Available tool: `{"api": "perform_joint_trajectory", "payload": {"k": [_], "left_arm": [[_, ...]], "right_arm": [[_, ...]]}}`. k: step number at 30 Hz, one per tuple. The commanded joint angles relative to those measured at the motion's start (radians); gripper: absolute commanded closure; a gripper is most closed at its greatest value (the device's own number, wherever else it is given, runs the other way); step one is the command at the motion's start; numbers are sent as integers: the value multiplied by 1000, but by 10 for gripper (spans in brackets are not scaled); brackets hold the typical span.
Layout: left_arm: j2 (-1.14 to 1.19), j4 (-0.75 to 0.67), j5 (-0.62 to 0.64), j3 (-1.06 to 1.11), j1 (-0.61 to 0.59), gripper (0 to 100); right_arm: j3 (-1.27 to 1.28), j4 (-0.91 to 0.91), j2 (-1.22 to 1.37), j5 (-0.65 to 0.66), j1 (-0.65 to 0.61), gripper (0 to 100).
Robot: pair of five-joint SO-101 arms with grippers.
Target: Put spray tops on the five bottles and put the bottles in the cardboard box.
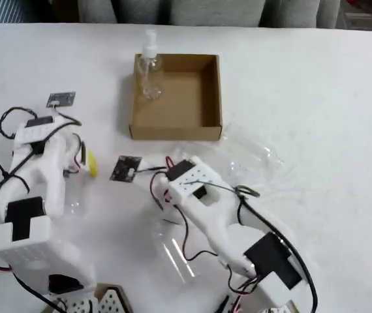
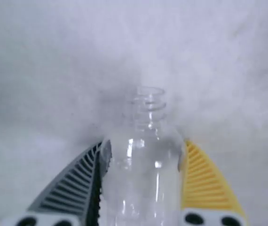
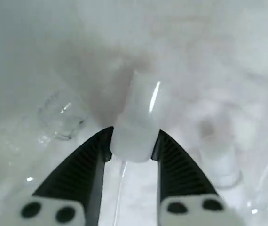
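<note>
Your left gripper (image 2: pixel 145 150) has its fingers (image 2: pixel 204 174) clamped round the open-necked bottle (image 2: pixel 149 101), neck free. The right gripper (image 3: pixel 131 139) pinches a white spray top (image 3: pixel 141 106). Both look like light, slick, thin plastic, so squeeze gently and hold the bottle low. One capped bottle (image 1: pixel 151 68) stands in the cardboard box (image 1: pixel 209 91); loose bottles (image 1: pixel 254 153) lie on the worktop (image 1: pixel 336 98).

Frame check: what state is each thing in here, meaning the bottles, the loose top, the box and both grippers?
Bottle in box: upright in a corner, its sprayer fitted.
Cardboard box: open, one bottle inside.
Held bottle: uncapped, threaded neck bare.
Left gripper: shut on the held bottle.
Spray top: loose, not on any bottle.
Right gripper: shut on the spray top.
</note>
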Motion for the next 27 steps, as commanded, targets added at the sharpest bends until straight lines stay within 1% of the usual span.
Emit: {"api": "perform_joint_trajectory", "payload": {"k": [1,5,9,14,18,23,27], "left_arm": [[-4,17,-11,-55,-5,951],[-4,15,-11,-55,-5,951],[-4,14,-11,-55,-5,951],[-4,12,-11,-55,-5,951],[-4,9,-11,-57,-5,952],[-4,15,-12,-52,39,954],[-4,17,-14,-52,54,954]], "right_arm": [[-48,41,-90,-72,51,982],[-43,97,-193,-98,102,982],[-26,128,-246,-152,143,982],[38,137,-257,-164,147,982],[51,177,-341,-167,148,982],[112,143,-433,-262,153,982],[115,140,-441,-295,211,982]]}}
